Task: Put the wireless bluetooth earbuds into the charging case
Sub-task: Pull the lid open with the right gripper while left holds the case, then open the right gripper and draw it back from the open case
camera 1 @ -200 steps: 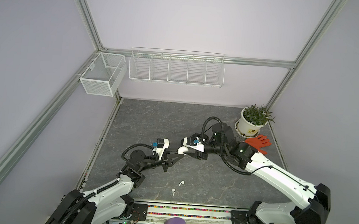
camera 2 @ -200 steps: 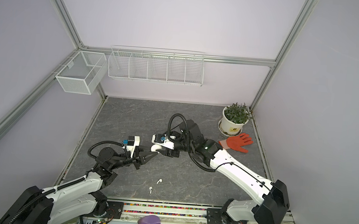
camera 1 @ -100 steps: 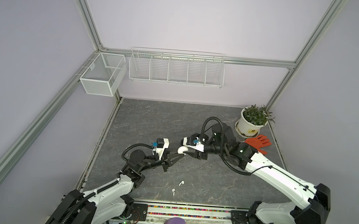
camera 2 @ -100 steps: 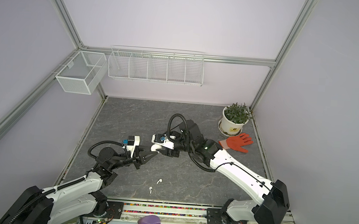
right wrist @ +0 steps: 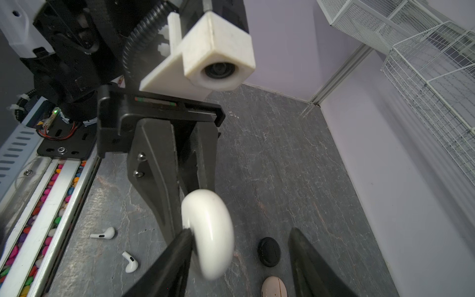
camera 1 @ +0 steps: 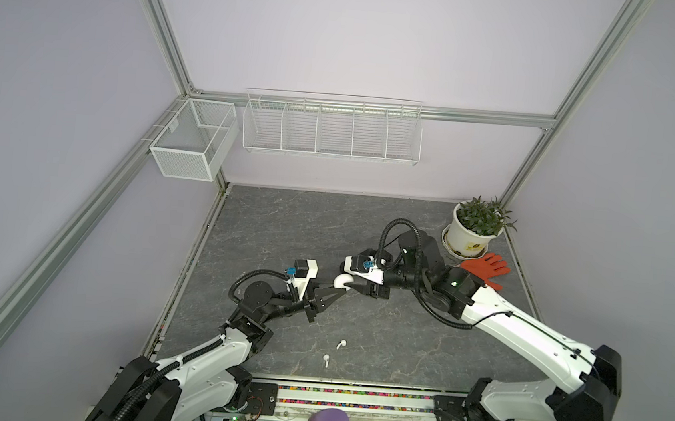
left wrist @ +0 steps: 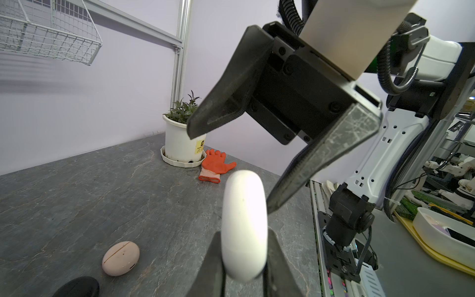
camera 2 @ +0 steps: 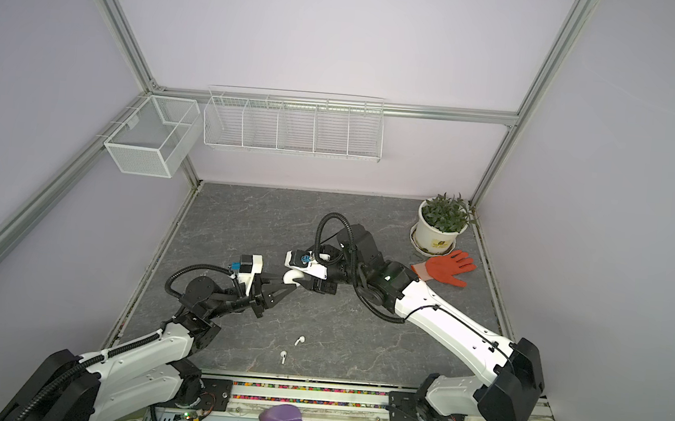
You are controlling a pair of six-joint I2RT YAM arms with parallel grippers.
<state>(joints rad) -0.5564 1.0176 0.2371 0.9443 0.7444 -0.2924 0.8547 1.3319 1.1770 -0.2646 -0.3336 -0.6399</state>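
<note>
My left gripper (camera 1: 334, 294) (left wrist: 244, 232) is shut on a white charging case (camera 1: 341, 280) (camera 2: 292, 276) (left wrist: 244, 226) and holds it above the table with its lid closed. Facing it, my right gripper (camera 1: 351, 291) (left wrist: 230, 171) (right wrist: 240, 231) stands open around the case's free end (right wrist: 208, 231). One of its fingers lies against the case and the other stands well apart. Two white earbuds (camera 1: 341, 344) (camera 1: 326, 360) (right wrist: 102, 234) (right wrist: 130, 262) lie loose on the table near the front edge, below both grippers.
A closed pink case (left wrist: 120, 258) (right wrist: 273, 286) and a closed black case (left wrist: 77, 286) (right wrist: 268, 251) lie on the table under the grippers. A potted plant (camera 1: 478, 228) and an orange glove (camera 1: 485, 268) sit at the back right. Wire baskets (camera 1: 330, 127) hang on the back wall.
</note>
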